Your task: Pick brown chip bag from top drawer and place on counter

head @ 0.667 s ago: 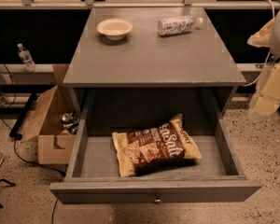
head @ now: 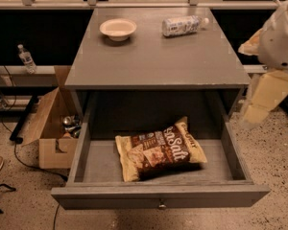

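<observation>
The brown chip bag (head: 159, 147) lies flat in the open top drawer (head: 158, 198), a little right of centre, with its white lettering facing up. The drawer is pulled fully out below the counter (head: 153, 56). My gripper (head: 265, 98) hangs at the right edge of the view, beside the cabinet's right side and above the drawer's right wall. It is apart from the bag and holds nothing that I can see. The upper arm (head: 281, 37) is partly cut off by the frame.
A cream bowl (head: 118, 28) and a white-labelled plastic bottle (head: 183, 26) lying on its side sit at the back of the counter. An open cardboard box (head: 53, 128) stands on the floor to the left of the cabinet. A small bottle (head: 26, 58) stands on a low shelf at the far left.
The arm and gripper have shifted slightly left, toward the cabinet. The bag, drawer and counter items have not moved.
</observation>
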{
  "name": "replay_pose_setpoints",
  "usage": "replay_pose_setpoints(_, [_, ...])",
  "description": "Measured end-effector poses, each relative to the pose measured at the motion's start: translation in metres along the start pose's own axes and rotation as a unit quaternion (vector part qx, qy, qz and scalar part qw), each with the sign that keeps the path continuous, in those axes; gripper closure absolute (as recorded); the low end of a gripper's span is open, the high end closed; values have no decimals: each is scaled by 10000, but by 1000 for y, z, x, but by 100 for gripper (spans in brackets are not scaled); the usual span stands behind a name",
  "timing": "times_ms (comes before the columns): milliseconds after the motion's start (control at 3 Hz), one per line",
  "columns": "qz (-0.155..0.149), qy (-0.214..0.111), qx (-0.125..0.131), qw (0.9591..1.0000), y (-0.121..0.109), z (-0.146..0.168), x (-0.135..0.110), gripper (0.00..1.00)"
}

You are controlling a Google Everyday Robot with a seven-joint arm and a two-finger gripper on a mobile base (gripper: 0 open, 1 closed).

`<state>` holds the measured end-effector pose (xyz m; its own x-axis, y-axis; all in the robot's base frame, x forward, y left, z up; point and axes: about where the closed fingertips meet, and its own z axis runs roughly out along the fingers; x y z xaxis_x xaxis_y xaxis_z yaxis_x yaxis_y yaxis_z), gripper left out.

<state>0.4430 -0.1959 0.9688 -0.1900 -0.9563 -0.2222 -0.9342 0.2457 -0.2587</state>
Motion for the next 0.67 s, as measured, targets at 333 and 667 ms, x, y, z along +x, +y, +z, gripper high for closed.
replay_pose_setpoints(333, [-45, -223, -251, 9994, 7, 29, -19, 0])
replay_pose_setpoints(667, [-45, -224, -251, 9994, 7, 29, -19, 0])
